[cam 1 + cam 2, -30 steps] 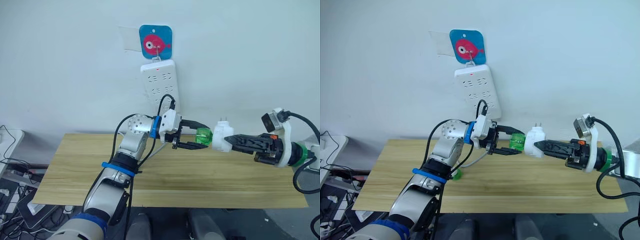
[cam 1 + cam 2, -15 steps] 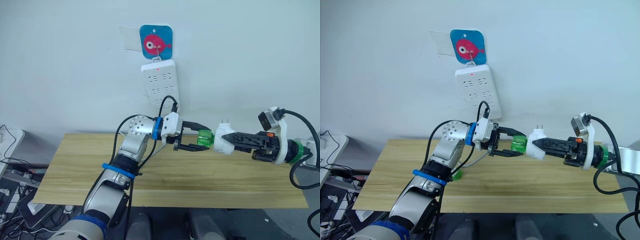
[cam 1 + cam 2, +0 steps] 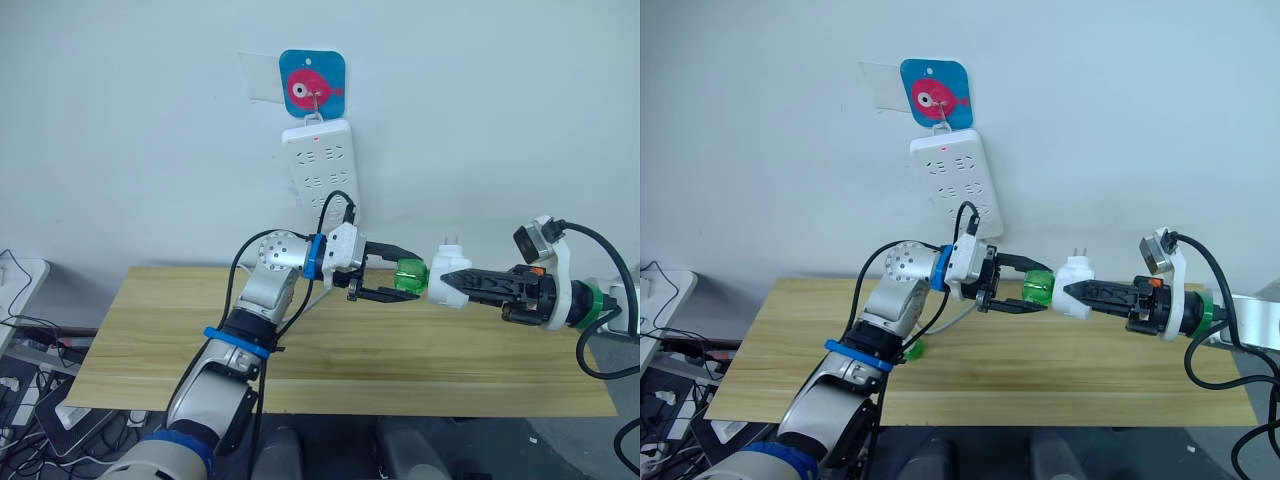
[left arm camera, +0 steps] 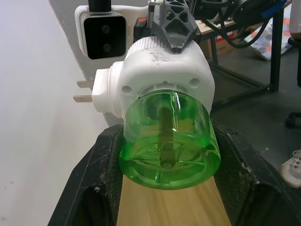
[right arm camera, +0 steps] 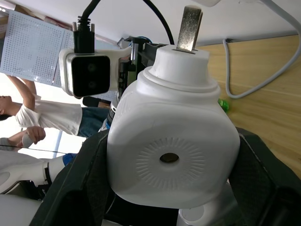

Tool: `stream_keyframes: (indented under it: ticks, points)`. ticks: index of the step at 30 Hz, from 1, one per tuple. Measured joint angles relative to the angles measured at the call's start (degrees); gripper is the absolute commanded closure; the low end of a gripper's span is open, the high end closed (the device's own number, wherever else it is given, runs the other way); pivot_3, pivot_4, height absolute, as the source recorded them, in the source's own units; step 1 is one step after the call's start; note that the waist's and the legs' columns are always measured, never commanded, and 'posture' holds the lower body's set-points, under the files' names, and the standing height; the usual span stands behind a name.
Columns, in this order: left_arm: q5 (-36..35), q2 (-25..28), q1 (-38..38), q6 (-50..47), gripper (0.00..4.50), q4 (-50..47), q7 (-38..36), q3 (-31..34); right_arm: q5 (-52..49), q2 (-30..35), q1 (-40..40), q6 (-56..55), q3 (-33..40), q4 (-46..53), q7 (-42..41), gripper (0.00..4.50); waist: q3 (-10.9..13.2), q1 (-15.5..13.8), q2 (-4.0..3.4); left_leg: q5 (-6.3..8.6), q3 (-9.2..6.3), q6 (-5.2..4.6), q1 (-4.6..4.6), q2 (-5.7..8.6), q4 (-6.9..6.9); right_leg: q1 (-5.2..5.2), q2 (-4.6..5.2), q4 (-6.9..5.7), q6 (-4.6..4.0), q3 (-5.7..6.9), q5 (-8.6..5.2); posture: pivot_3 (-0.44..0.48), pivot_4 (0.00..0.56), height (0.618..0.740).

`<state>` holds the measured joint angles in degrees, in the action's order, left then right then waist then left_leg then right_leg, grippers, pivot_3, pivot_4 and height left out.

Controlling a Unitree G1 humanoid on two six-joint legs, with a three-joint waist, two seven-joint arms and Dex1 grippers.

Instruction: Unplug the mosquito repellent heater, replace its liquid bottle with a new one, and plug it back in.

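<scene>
The right hand has drawn slightly leftward with the one small white rounded plastic heater, clamped on it. One green translucent bottle sits between the left hand's closed-in fingers. Below the long white wall power strip, the heater's axis lies level, prongs up, above the wooden bench.

A plain pale wall stands behind the two pincers. A white power strip hangs upright on it above them, under a blue card with a red fish. Below the pincers lies a light wooden table, set against the wall. Cables trail beside its left end. Lighting is even.
</scene>
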<state>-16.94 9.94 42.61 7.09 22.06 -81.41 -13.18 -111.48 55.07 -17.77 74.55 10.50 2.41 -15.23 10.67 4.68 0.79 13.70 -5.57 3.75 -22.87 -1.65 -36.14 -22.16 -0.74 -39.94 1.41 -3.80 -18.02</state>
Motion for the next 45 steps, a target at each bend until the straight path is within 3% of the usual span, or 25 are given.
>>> stream_keyframes:
  ticks: [3,10,12,17,21,26,31,38,45]
  points:
    - [-2.43,0.55,0.2,-13.13,2.22,-2.35,0.81,-0.39,0.01,1.47,-0.02,-0.11,-0.02,0.16,0.15,1.46,0.0,0.06,0.0,0.0,-0.03,0.0,-0.01,0.0,-0.01,0.0,0.0,0.0,0.01,0.02,0.0,-0.064,0.166,0.74]
    - [-18.99,4.38,9.36,-69.04,2.22,-1.94,2.93,0.22,-0.33,4.54,-0.73,-0.22,-0.75,2.96,-1.7,1.46,0.02,0.4,0.01,0.0,-0.16,-0.01,-0.01,-0.02,0.01,-0.02,-0.06,-0.02,0.27,0.15,-0.16,-0.063,0.167,0.74]
    - [-22.51,3.91,11.79,-80.1,1.49,1.33,4.61,2.5,-0.7,5.07,-1.11,-0.56,-0.75,3.52,-2.28,1.46,0.03,0.41,0.03,0.0,-0.15,-0.01,-0.02,-0.02,0.0,-0.01,-0.06,0.01,0.27,0.15,-0.16,-0.066,0.171,0.74]
    - [-25.37,3.34,12.81,-87.26,0.01,4.34,8.19,7.0,-0.35,5.36,-1.29,-0.17,-2.74,3.49,-2.28,1.46,0.09,0.22,0.1,-0.01,-0.14,0.01,-0.02,-0.04,0.01,-0.03,-0.04,0.01,0.26,0.14,-0.16,-0.069,0.173,0.74]
    - [-25.82,2.57,12.76,-87.47,0.01,3.73,10.12,7.82,-0.2,5.77,-1.3,-0.19,-2.76,3.42,-2.81,1.46,0.11,0.07,0.13,-0.01,-0.1,0.02,-0.04,-0.02,0.0,-0.02,0.01,0.04,0.26,0.12,-0.15,-0.071,0.174,0.74]
    - [-23.89,3.89,12.12,-79.29,0.01,1.93,10.83,7.75,-0.15,6.57,-1.1,-0.1,-2.34,2.38,-4.3,1.46,0.11,0.07,0.13,-0.01,-0.06,0.02,0.0,-0.03,0.01,-0.03,0.0,0.03,0.25,0.08,-0.15,-0.066,0.173,0.74]
    - [-18.88,7.74,9.24,-61.81,0.01,-5.22,7.39,6.05,-0.13,6.73,0.32,0.07,-0.07,1.33,-6.25,1.46,0.12,-0.13,0.13,-0.03,0.0,0.05,-0.03,-0.03,0.02,-0.03,0.02,0.06,0.02,0.04,-0.02,-0.056,0.176,0.74]
    - [-8.66,6.02,-0.99,-21.54,0.01,-16.93,1.88,4.24,-0.1,6.73,1.28,1.84,2.85,-4.76,-7.29,1.46,0.12,-1.55,0.13,-0.09,0.41,0.16,0.04,-0.04,0.01,-0.03,0.08,0.1,0.05,-0.2,0.02,-0.048,0.179,0.74]
    - [-0.84,1.53,-4.05,10.37,0.01,-12.87,0.73,2.22,-0.09,6.71,1.09,2.93,2.93,-5.64,-7.32,1.46,0.12,-2.34,0.14,0.0,0.53,0.01,-0.01,-0.03,-0.16,-0.01,0.09,0.15,0.2,-0.31,0.12,-0.05,0.18,0.74]
